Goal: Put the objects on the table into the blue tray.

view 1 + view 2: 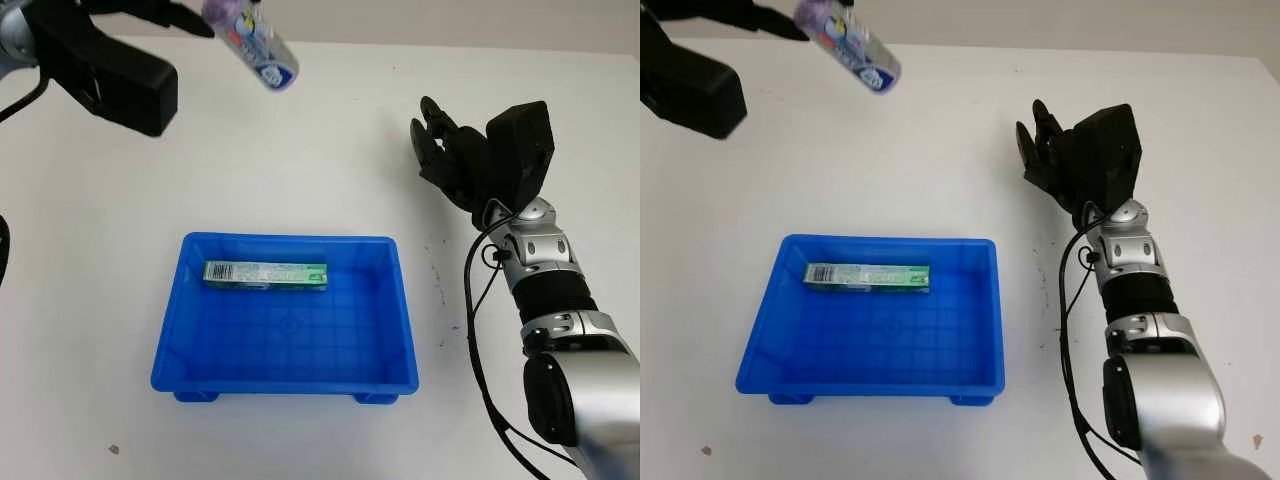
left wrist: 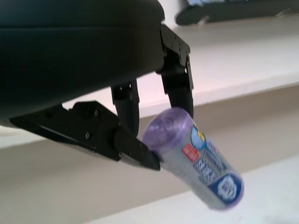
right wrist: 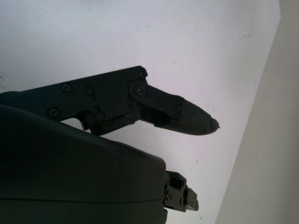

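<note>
Stereo head views and both wrist views of the table-clearing task at mid-course. The blue tray (image 1: 285,375) stands on the white table (image 1: 300,150) and already holds one item, a green box (image 1: 265,274) lying flat along its far inner wall. The left hand (image 1: 110,70), raised at the far left of the table, grips a purple tube (image 1: 252,40) by its upper end; the left wrist view shows the fingers (image 2: 176,81) clamped round the tube's top, the labelled lower end hanging free and tilted. The tube is in the air, beyond the tray and well apart from it. The right hand (image 1: 470,160) is open above the table to the right of the tray and holds nothing. Judged from this, one object is placed, and the carried tube has yet to be brought over the tray and released.
</note>
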You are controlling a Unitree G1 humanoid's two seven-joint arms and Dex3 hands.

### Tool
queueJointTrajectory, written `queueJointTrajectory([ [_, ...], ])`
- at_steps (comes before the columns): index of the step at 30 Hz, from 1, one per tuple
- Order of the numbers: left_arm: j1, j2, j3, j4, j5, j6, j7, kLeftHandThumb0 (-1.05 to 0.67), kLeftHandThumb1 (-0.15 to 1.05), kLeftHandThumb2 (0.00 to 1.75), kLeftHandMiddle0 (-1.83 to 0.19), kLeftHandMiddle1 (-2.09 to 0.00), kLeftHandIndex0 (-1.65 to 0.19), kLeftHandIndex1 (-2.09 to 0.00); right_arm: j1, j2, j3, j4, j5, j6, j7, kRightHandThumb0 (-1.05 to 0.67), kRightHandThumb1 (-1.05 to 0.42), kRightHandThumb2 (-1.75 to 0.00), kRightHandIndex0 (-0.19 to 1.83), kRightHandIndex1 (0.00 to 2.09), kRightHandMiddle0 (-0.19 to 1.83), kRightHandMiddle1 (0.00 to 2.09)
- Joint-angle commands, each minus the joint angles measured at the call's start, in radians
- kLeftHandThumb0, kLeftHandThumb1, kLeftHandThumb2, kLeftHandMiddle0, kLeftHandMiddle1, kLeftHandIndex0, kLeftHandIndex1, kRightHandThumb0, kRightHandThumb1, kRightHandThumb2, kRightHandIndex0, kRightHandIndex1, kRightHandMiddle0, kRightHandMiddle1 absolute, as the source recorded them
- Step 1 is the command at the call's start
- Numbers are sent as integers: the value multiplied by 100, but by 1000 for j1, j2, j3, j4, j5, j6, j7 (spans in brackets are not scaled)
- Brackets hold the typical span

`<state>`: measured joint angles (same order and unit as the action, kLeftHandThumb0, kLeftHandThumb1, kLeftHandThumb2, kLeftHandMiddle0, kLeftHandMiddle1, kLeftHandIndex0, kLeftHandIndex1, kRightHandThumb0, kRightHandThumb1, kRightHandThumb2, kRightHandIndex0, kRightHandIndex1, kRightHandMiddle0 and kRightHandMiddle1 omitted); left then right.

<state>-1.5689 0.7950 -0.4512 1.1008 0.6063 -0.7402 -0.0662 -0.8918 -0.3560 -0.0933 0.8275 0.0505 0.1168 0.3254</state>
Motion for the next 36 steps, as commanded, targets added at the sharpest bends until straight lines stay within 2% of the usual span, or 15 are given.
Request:
queueJointTrajectory([
  [1,7,-8,93,-39,-115,51,-118,-17,103,6,-37,-149,-27,-150,-20,2,-5,2,4,-6,-1,-57,-105,-70,-19,0,-19,0],
  [4,19,-20,187,-93,-284,121,-339,-17,104,8,-41,-150,-27,-152,-16,5,-8,-3,8,-13,-2,-55,-105,-70,-19,0,-19,0],
  [8,52,-12,270,-158,-448,157,-590,-20,103,6,-45,-149,-27,-151,-10,6,-12,-4,12,-19,0,-55,-105,-69,-19,0,-19,0],
  [11,139,5,332,-311,-548,247,-697,-22,104,6,-44,-141,-25,-145,-9,7,-15,-3,16,-17,2,-55,-105,-68,-19,0,-19,0],
  [17,398,50,441,-825,-669,561,-735,-22,105,7,-41,-144,-25,-137,-11,10,-10,2,6,-25,-14,-55,-105,-68,-19,0,-19,0],
  [20,515,61,486,-1005,-696,656,-724,-17,105,7,-39,-135,-24,-133,-14,11,-10,1,9,-23,-13,-55,-105,-68,-19,0,-19,0],
  [24,678,58,551,-1215,-713,820,-680,-11,105,8,-34,-135,-21,-136,-16,14,-8,0,7,-18,-20,-54,-105,-69,-19,0,-19,0],
  [30,881,56,620,-1397,-763,1009,-667,-10,105,21,-21,-138,-9,-137,-12,12,-5,-23,8,-5,-15,-53,-105,-70,-19,0,-19,0],
  [36,1032,65,621,-1434,-765,1021,-697,-12,105,24,-15,-149,-3,-147,-3,0,0,-51,3,6,6,-54,-105,-71,-19,0,-19,0],
])
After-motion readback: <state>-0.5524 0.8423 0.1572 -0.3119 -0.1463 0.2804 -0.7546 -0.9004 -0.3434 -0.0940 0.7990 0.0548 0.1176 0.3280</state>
